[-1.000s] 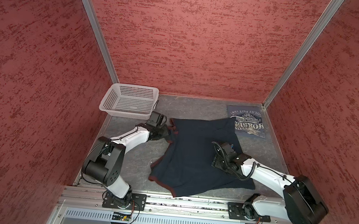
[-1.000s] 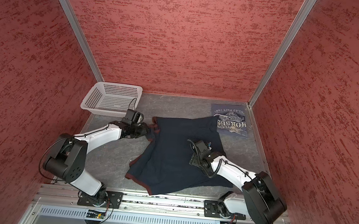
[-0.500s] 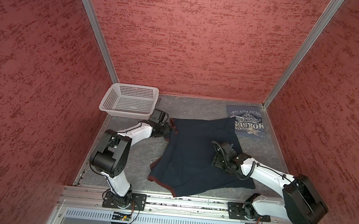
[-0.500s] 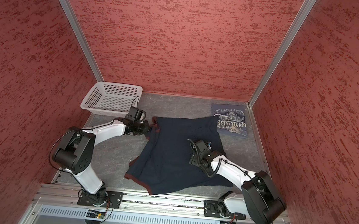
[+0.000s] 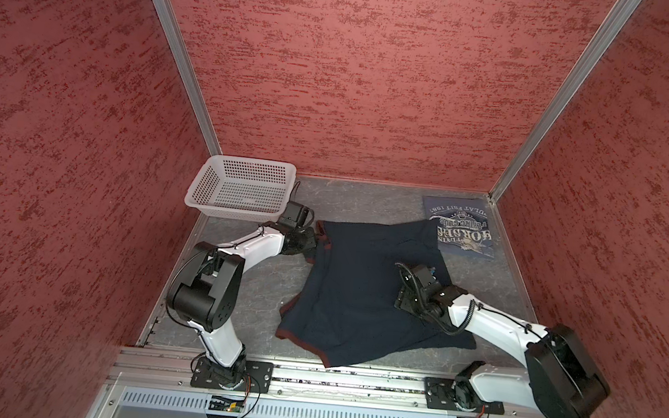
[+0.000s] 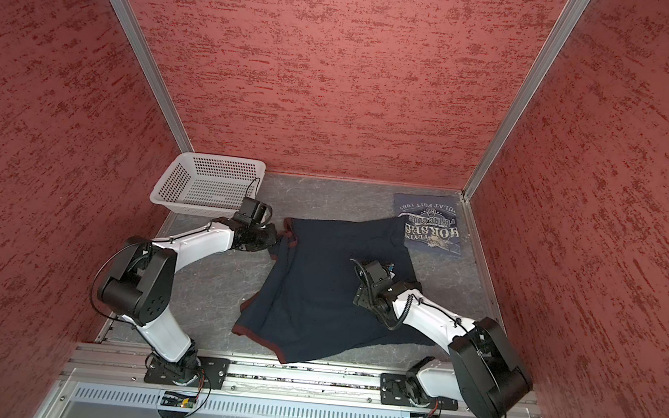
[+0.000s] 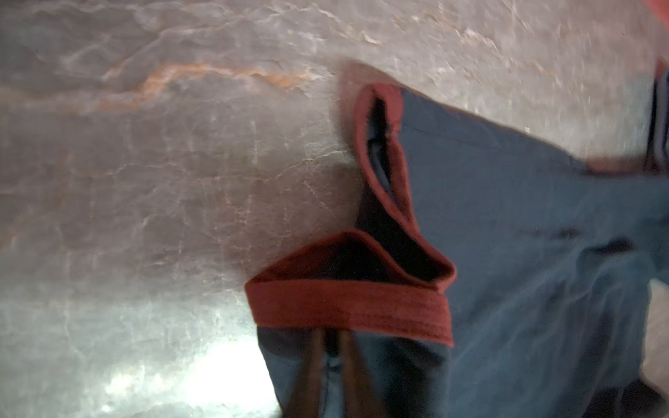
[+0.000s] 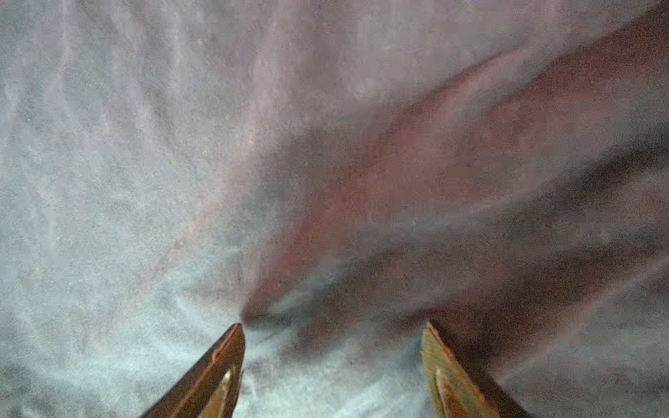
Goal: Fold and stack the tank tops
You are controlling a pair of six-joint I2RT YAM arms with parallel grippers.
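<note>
- The dark navy tank top (image 5: 358,295) is pinched beside its maroon strap by the closed left hand (image 7: 331,362); the right hand (image 8: 333,325) is set wide open on it, nothing gripped.
- The slate-blue tank top (image 5: 463,229) is seen folded just beyond the right hand.
- Under pull, the shallow pinch could be lost.

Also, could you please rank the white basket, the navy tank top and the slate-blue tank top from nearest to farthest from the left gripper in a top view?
From the left gripper:
1. the navy tank top, pinched at its fingertips, mid-table.
2. the white basket, just behind, far-left corner.
3. the slate-blue tank top, far-right corner.
</note>
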